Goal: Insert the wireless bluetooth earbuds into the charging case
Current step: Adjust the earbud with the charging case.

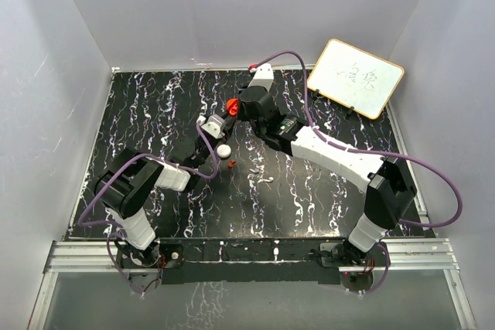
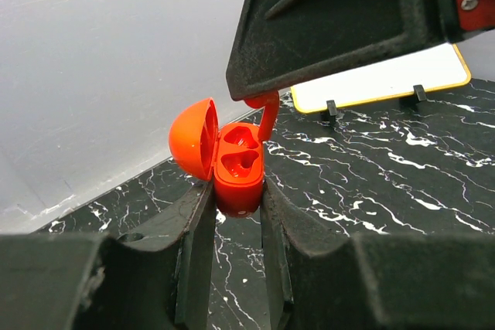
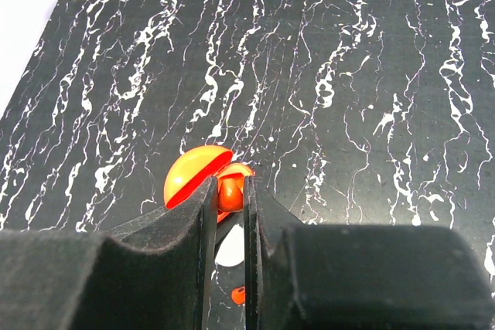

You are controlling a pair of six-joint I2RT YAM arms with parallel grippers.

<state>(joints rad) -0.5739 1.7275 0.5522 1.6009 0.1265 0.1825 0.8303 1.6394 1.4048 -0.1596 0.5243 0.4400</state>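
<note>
My left gripper [image 2: 238,195] is shut on the charging case [image 2: 238,171], a bright red case held above the table with its round lid [image 2: 193,138] swung open to the left. Both wells in it show empty. My right gripper [image 3: 230,188] is shut on one red earbud [image 3: 230,195], just above the case; its stem [image 2: 267,116] hangs down to the case's right edge. The second earbud [image 1: 230,163] lies on the table below, also in the right wrist view [image 3: 238,294]. In the top view the two grippers meet at the case [image 1: 231,105].
A white round disc [image 1: 223,149] lies on the black marbled table [image 1: 309,191] under the grippers, also in the right wrist view [image 3: 230,249]. A yellow-framed whiteboard [image 1: 356,77] stands at the back right. Grey walls enclose the table.
</note>
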